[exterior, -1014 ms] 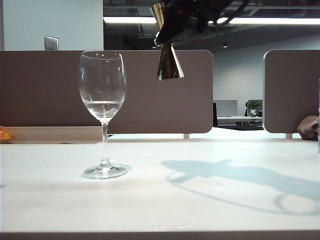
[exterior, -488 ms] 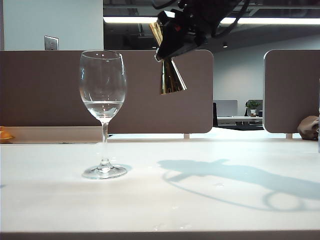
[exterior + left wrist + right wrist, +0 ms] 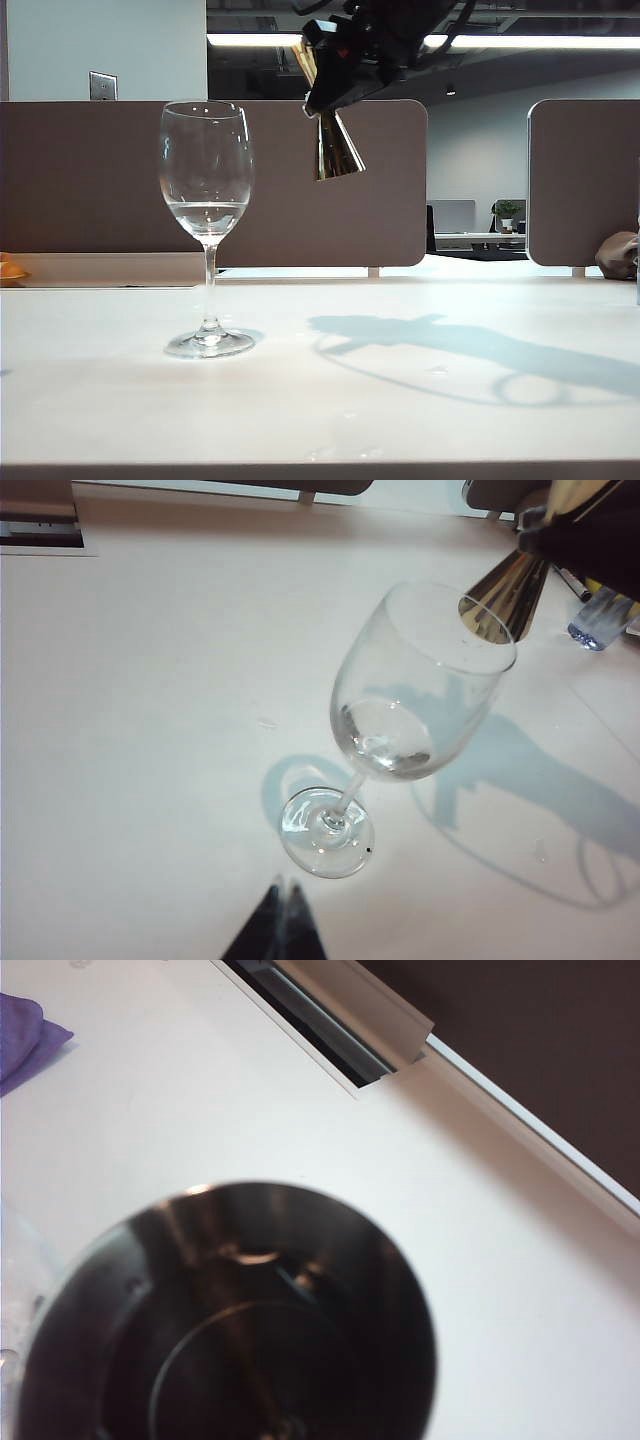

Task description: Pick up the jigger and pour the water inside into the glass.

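High above the table (image 3: 420, 420), the right gripper (image 3: 345, 75) pinches the gold jigger (image 3: 335, 150) narrowly at its waist, up and to the right of the glass (image 3: 206, 200), which holds a little water (image 3: 206, 212). A slip could knock the rim. The left gripper (image 3: 278, 920), fingertips together and empty, waits at about the height of the glass's rim.

Open-plan office: desk partitions (image 3: 320, 180), ceiling strip lights (image 3: 530, 42), monitor (image 3: 450, 215) behind
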`<state>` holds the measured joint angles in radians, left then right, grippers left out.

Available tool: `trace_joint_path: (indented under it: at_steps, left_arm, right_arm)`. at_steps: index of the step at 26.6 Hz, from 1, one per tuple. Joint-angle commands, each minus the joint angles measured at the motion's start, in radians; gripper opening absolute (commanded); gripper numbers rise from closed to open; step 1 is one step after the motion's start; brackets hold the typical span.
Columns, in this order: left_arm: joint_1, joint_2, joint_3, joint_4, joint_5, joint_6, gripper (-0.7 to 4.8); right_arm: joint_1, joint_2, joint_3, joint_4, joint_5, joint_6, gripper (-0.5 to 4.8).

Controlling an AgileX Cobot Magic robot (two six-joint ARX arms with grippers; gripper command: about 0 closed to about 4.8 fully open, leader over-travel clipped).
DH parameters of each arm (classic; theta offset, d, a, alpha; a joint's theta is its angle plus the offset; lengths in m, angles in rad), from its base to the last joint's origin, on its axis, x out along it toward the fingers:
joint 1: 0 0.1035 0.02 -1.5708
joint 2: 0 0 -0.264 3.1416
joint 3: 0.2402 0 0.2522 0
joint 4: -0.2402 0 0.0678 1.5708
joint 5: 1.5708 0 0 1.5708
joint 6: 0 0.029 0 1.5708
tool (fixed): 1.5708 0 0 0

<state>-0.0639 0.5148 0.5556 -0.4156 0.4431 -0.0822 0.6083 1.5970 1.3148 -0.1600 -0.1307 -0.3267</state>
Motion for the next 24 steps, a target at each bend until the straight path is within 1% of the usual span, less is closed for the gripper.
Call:
trace_joint_path:
  at_steps: [1,8,11,14,24]
  left_arm:
    - [0.0,-0.001,0.003,0.011,0.003,0.003,-0.01]
    - [0.0,-0.001,0.003,0.012,0.005,0.003,-0.01]
    - [0.0,-0.001,0.003,0.011,0.006,0.003,-0.01]
    - [0.0,-0.001,0.003,0.01,0.006,0.003,-0.01]
    - [0.0,-0.001,0.003,0.008,0.006,0.003,-0.01]
  right_arm:
    - [0.012,0.013,0.038,-0.001,0.003,0.0,0.17]
    - [0.066,0.029,0.039,-0.026,0.027,-0.071,0.17]
    - [0.09,0.039,0.039,-0.023,0.03,-0.071,0.17]
    - [0.111,0.048,0.041,-0.023,0.054,-0.072,0.17]
    - [0.124,0.05,0.042,-0.028,0.077,-0.121,0.17]
